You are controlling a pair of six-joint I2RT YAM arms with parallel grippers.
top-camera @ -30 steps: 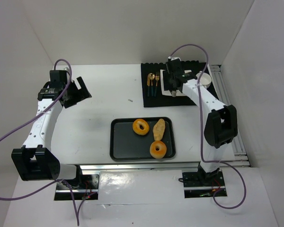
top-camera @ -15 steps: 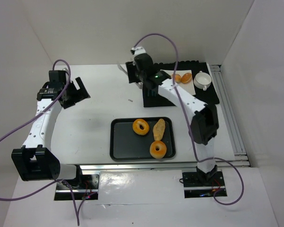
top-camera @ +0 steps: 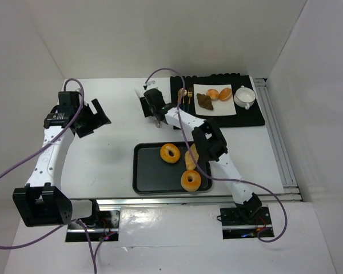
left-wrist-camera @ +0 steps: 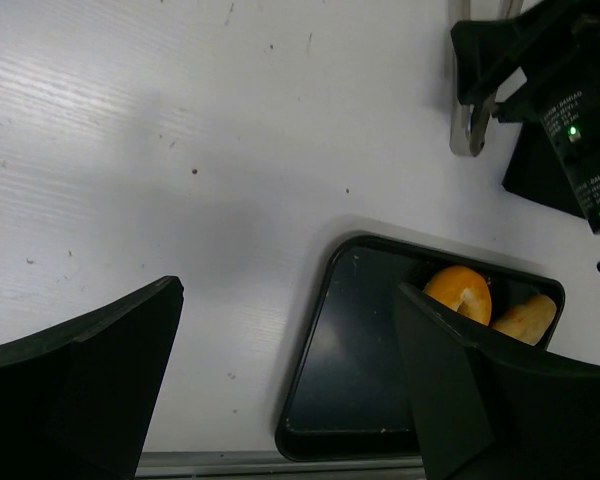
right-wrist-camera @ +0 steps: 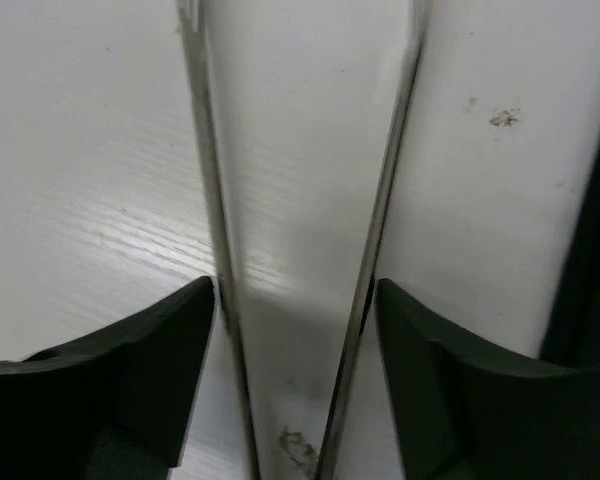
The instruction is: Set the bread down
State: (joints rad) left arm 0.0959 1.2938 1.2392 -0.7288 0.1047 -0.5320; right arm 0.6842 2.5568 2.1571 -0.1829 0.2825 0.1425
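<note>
A white plate (top-camera: 226, 104) on the black mat (top-camera: 254, 117) holds a dark brown bread (top-camera: 204, 101) and two orange buns (top-camera: 219, 94). A black tray (top-camera: 151, 174) holds two ring donuts (top-camera: 170, 153) and a long bread (top-camera: 192, 155); it also shows in the left wrist view (left-wrist-camera: 355, 400). My right gripper (top-camera: 152, 107) is over the white table left of the mat, opening around metal tongs (right-wrist-camera: 208, 200) with their two arms between its fingers (right-wrist-camera: 130, 370). My left gripper (top-camera: 95, 116) is open and empty at the far left.
Gold and black cutlery (top-camera: 184, 98) lies on the mat's left side and a white cup (top-camera: 244, 97) stands at its right. White walls enclose the table. A rail (top-camera: 277, 142) runs along the right edge.
My right arm has swung left from over the plate, across the mat, to the white table beside it, the tongs still between its fingers. The brown bread now shows on the plate. The left arm barely moved.
</note>
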